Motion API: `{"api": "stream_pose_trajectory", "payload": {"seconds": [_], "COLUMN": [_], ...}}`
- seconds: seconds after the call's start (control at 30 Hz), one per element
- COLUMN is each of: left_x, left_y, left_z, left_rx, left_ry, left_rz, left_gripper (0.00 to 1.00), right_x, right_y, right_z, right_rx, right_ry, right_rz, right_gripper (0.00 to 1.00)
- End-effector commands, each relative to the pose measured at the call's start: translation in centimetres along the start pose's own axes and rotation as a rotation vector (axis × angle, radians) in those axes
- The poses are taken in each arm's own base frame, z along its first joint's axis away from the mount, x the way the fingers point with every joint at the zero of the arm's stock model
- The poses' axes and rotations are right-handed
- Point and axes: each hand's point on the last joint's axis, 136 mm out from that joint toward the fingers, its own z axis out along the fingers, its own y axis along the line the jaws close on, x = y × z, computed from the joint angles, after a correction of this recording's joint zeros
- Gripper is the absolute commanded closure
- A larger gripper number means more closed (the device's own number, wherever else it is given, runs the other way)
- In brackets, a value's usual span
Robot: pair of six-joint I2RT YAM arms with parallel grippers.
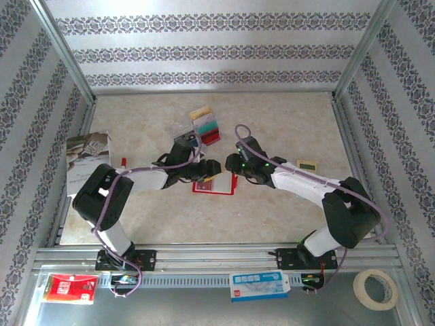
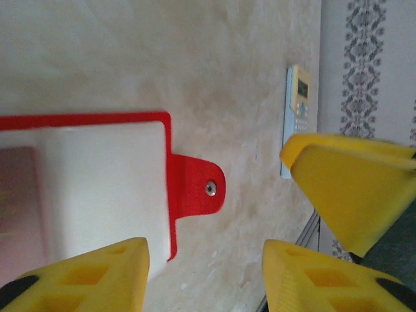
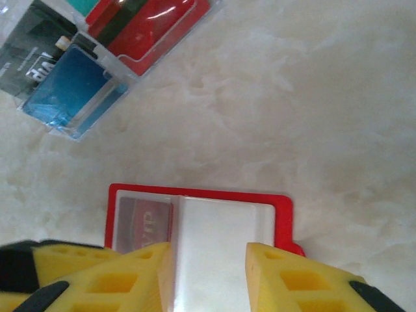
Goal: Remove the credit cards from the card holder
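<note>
Pale marbled beige worktop (image 1: 285,129). Near the middle, open and flat: small red bifold card holder (image 1: 221,185). Toward the far edge, fanned row of thin plastic cards (image 1: 206,127) in tan, teal and red. At the left edge, large printed magazine (image 1: 87,155). Near the right edge, single small pale-yellow device with a screen and keypad (image 1: 306,165).

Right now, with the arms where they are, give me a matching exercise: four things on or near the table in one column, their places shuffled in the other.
Things:
1. card holder
2. magazine
3. tape roll
4. pile of cards

Places:
A. at the table's left edge
B. off the table, on the near ledge at the right corner
C. lying open, mid-table
D. beyond the holder, toward the back wall

Pairs: 1-C, 2-A, 3-B, 4-D
</note>
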Motion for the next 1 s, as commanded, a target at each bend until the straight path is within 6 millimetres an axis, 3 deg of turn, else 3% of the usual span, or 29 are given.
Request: {"api": "stream_pose_trajectory", "payload": {"seconds": [0.0,0.2,0.4,0.63,0.97], "left_x": [-1.2,-3.0,-2.3,-1.5,-1.0], "left_y": [2.5,5.7,6.7,7.4,7.7], "left_z": [-2.5,-5.0,-4.6,-3.5,-2.6], "left_rx": [-0.07,-0.176,-0.209,-0.246,-0.279], "left_ry": [-0.049,-0.1,-0.054,-0.004,0.042], "left_rz": [-0.027,-0.065,-0.064,-0.046,-0.018], "left_gripper": [0.54,0.64,0.72,0.76,0.85], "right_x": [0.0,1.7,3.5,5.0,5.8], "right_y": [1.4,3.0,3.3,3.1,2.8], "right_z": [-0.2,2.3,4.6,6.1,7.3], "right_rx": [-0.078,-0.194,-0.252,-0.236,-0.21], "right_ry": [0.01,0.098,0.166,0.219,0.23], "right_rz": [0.019,0.121,0.237,0.263,0.253], "right_gripper": [0.65,0.67,0.72,0.76,0.81]}}
